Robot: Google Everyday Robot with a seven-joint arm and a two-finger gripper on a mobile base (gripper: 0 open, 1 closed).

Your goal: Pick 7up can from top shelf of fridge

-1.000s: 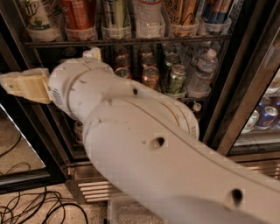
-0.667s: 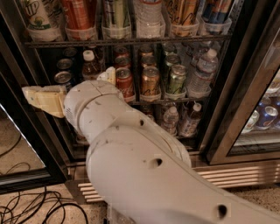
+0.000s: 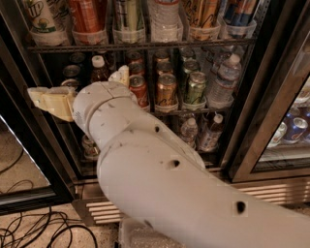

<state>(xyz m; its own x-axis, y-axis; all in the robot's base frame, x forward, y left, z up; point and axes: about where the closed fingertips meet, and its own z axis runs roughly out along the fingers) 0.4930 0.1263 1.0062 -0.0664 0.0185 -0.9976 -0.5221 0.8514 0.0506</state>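
Observation:
The 7up can [image 3: 41,14], whitish with green print, stands in a clear cup holder at the far left of the top shelf [image 3: 145,47], a dark wire rack in the open fridge [image 3: 252,121]. Its top is cut off by the frame edge. My gripper [image 3: 51,100], cream-coloured, sits at the left end of my big white arm [image 3: 160,174], in front of the middle shelf. It is well below the 7up can and slightly to its right. It holds nothing that I can see.
To the right of the 7up can on the top shelf stand an orange-red can [image 3: 87,17], a tall can [image 3: 128,17] and a clear water bottle [image 3: 164,17]. Short cans [image 3: 166,89] and bottles [image 3: 223,82] fill the middle rack. Cables [image 3: 29,227] lie on the floor at the left.
My arm has dropped and swung to the right, uncovering the cans on the middle shelf. The gripper has moved right with it and now sits a little lower than a second ago.

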